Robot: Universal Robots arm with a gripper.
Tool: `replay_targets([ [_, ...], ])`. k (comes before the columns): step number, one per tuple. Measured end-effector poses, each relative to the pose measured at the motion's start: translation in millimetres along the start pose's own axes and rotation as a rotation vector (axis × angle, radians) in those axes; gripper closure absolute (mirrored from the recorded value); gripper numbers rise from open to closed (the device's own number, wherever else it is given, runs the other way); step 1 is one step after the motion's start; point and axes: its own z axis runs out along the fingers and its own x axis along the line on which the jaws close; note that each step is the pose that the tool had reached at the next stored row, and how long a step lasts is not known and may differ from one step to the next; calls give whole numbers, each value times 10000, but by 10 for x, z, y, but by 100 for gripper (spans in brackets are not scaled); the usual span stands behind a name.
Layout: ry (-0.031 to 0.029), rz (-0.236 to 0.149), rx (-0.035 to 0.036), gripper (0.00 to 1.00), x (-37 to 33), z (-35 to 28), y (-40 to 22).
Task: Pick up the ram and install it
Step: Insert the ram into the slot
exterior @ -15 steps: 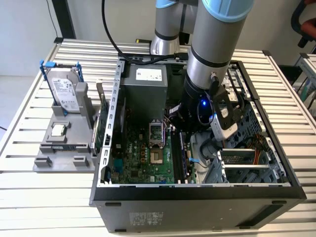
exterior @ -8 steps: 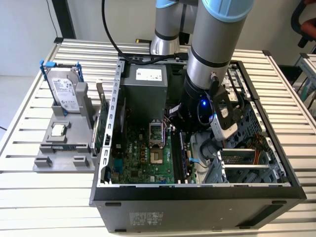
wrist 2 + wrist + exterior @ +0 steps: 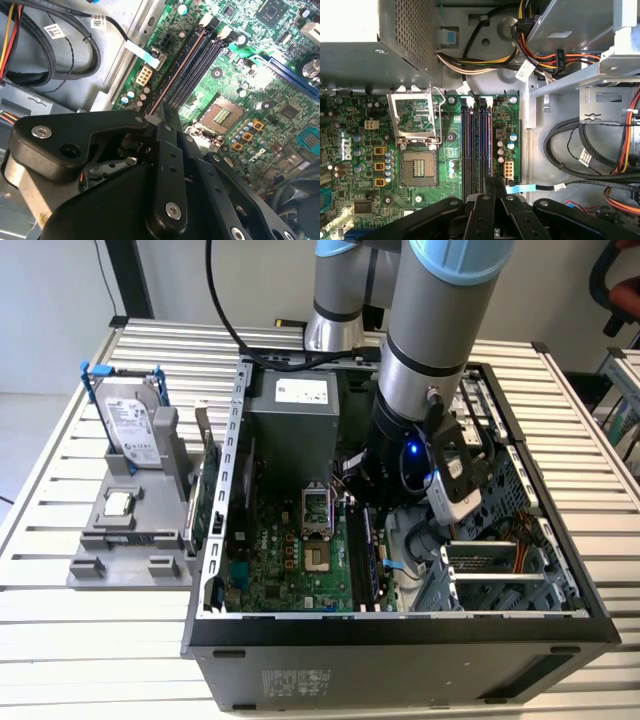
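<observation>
The ram (image 3: 176, 74) shows edge-on as a thin brownish strip standing along the outermost memory slot of the green motherboard (image 3: 260, 85); in the first wrist view the ram (image 3: 488, 145) runs down that slot toward the fingers. My black gripper (image 3: 167, 114) sits at the near end of the strip with its jaws pressed close on the ram's edge. The gripper (image 3: 490, 184) is also low over the slots in the first wrist view. In the exterior view the gripper (image 3: 372, 540) reaches down inside the open computer case (image 3: 400, 625), right of the processor socket (image 3: 318, 505).
Beside the slots are empty black memory slots (image 3: 470, 145), a white connector (image 3: 508, 168) and cable bundles (image 3: 580, 155). The power supply (image 3: 300, 405) and drive cage (image 3: 490, 575) flank the arm. A grey stand (image 3: 130, 540) outside holds a hard drive (image 3: 135, 425) and a green card (image 3: 205, 495).
</observation>
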Motion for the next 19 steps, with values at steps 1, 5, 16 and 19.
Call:
replay_targets([
  [1,1,-47,-1,100,0,0,0],
  [5,9,-324,-5,100,0,0,0],
  [16,34,-1157,-19,100,0,-1,0],
  [19,41,-1408,-23,100,0,-1,0],
])
